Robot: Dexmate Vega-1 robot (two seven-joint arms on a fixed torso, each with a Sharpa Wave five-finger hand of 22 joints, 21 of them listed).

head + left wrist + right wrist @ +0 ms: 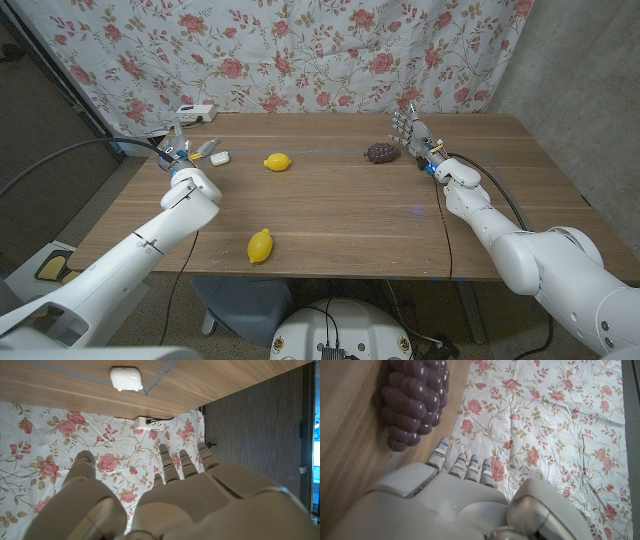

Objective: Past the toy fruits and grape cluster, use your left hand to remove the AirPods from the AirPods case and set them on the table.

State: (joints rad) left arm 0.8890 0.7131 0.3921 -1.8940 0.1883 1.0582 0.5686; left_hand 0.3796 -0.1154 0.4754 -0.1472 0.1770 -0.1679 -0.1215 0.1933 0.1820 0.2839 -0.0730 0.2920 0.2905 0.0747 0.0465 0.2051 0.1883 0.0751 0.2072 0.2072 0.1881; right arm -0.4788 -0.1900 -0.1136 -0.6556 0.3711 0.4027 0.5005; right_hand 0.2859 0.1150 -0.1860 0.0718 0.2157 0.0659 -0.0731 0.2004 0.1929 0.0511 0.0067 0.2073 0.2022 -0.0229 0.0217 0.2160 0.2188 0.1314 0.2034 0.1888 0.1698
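Small white rounded AirPods case (220, 157) lying on wooden bench (330, 215), lid closed, just beside left hand (181, 152); fingers (165, 457) standing apart, holding nothing. Right hand (408, 129) waiting near purple plastic grape cluster (381, 152), fingers apart, empty.

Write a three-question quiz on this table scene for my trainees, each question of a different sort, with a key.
1. True or false: the left hand holds the small white rounded AirPods case.
2. Which lies nearest the right hand? A) a yellow plastic toy lemon B) the dark purple toy grape cluster C) the AirPods case
3. Fill in: the wooden table carries ___ toy lemons.

Key: 1 false, the case lies on the table beside the hand; 2 B; 3 two, the second near the front edge.
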